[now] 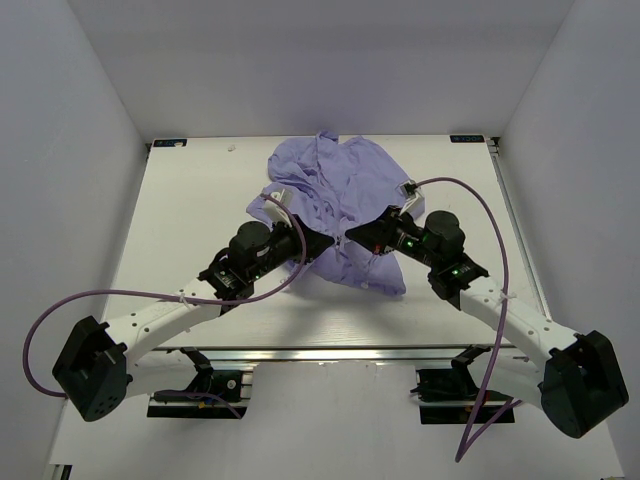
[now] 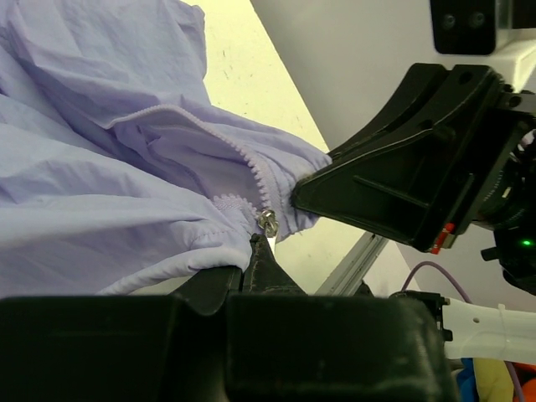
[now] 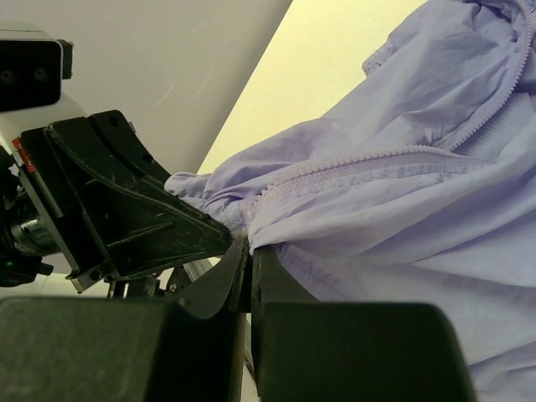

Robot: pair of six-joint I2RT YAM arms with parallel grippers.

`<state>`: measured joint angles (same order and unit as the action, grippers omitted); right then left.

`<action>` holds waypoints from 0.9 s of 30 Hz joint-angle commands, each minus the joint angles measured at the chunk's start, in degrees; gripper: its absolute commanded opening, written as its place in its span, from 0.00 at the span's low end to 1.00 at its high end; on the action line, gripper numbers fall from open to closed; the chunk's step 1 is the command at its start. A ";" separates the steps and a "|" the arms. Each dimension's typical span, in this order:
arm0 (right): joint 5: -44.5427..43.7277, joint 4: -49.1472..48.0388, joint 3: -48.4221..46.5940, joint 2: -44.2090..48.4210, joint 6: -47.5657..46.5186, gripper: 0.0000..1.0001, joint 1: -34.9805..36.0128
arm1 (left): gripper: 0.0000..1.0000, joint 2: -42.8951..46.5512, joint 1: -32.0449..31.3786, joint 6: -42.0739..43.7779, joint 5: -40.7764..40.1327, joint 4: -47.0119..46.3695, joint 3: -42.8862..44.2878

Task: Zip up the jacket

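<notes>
The lavender jacket [image 1: 340, 195] lies crumpled at the middle back of the table, its zipper teeth [image 2: 251, 163] partly open. My left gripper [image 1: 326, 243] is shut, and the small silver zipper slider [image 2: 268, 223] sits right at its fingertips [image 2: 261, 251]. My right gripper [image 1: 358, 240] is shut on the jacket's hem [image 3: 276, 226] at the bottom end of the zipper [image 3: 352, 163]. The two grippers meet tip to tip at the jacket's near edge. Each shows in the other's wrist view, the right gripper [image 2: 394, 184] and the left gripper [image 3: 134, 209].
The white table [image 1: 190, 220] is walled by white panels on three sides. A metal rail [image 1: 330, 352] runs along the near edge. Purple cables [image 1: 470, 190] loop off both arms. The jacket's bulk lies behind the grippers.
</notes>
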<state>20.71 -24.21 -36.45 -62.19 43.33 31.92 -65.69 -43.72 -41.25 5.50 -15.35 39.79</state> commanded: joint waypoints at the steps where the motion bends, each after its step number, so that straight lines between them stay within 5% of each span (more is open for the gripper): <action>1: -1.02 -3.48 1.11 0.93 0.17 0.00 -0.11 | 0.00 1.62 -0.31 -0.75 2.68 -2.75 -0.77; 27: -2.25 -11.91 5.68 3.57 3.95 0.00 -0.11 | 0.00 -0.58 -0.31 0.04 8.91 -2.84 0.73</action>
<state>18.15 -30.83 -31.11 -58.61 46.17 31.88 -66.32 -43.72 -41.98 11.25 -16.73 39.75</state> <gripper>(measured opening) 0.024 0.045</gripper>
